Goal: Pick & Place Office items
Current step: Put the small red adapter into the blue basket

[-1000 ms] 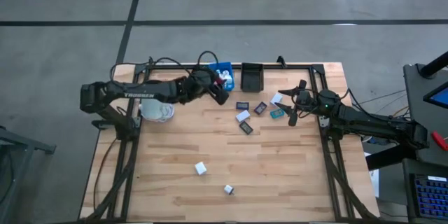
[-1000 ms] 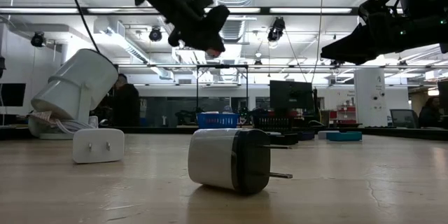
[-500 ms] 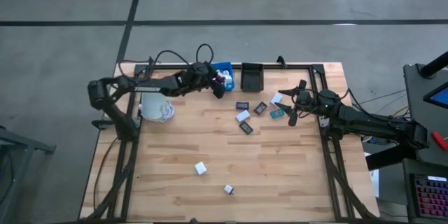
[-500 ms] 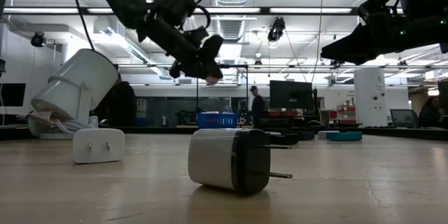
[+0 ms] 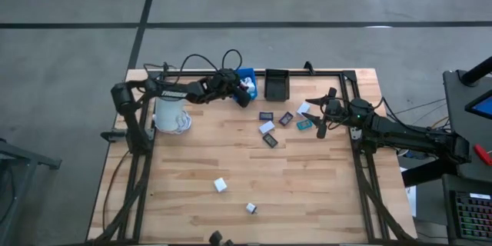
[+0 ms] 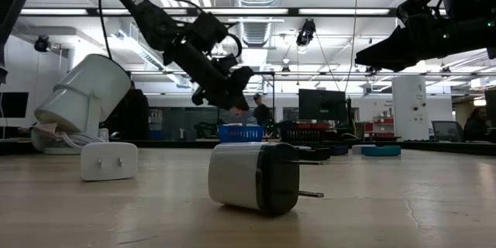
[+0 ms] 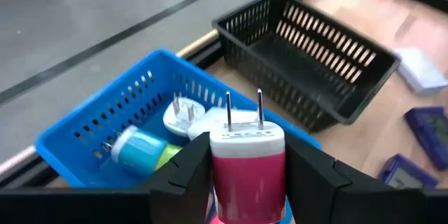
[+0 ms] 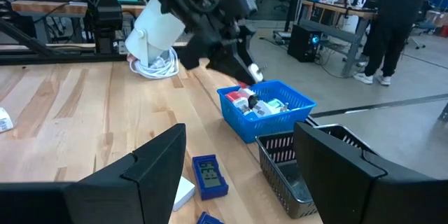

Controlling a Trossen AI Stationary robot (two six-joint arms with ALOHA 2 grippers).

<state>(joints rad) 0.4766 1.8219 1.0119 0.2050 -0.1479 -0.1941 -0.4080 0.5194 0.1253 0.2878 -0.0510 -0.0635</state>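
— Left wrist view first: what is seen between the fingers?
— A red-and-white charger block (image 7: 246, 164) is clamped by the left gripper (image 7: 246, 182), prongs pointing away from the wrist; it is held above the blue bin (image 7: 91, 129), in which a white plug (image 7: 183, 117) and a blue-and-green piece (image 7: 138, 148) are already lying; the black bin (image 7: 308, 56) is seen just beside the blue one.

— And from the high view, where are the arms placed?
— The left gripper (image 5: 240, 95) is reached over the blue bin (image 5: 247, 74) at the table's far edge, near the white cylindrical device; the right gripper (image 5: 317, 118) is held with its fingers spread, nothing grasped, over the table's right side, just beside a teal rectangle (image 5: 304, 124).

— Where are the remaining office items found?
— Flat rectangles are scattered between the black bin (image 5: 276, 84) and the right gripper: a purple one (image 5: 286, 118), a black one (image 5: 266, 115), a white one (image 5: 267, 127) and a white one (image 5: 305, 108); two white cubes, one (image 5: 220, 184) and another (image 5: 250, 208), are lying well apart from them toward the near edge; in the low view a grey-and-black charger (image 6: 254, 177) is lying on its side and a white plug block (image 6: 108, 160) is standing beside it.
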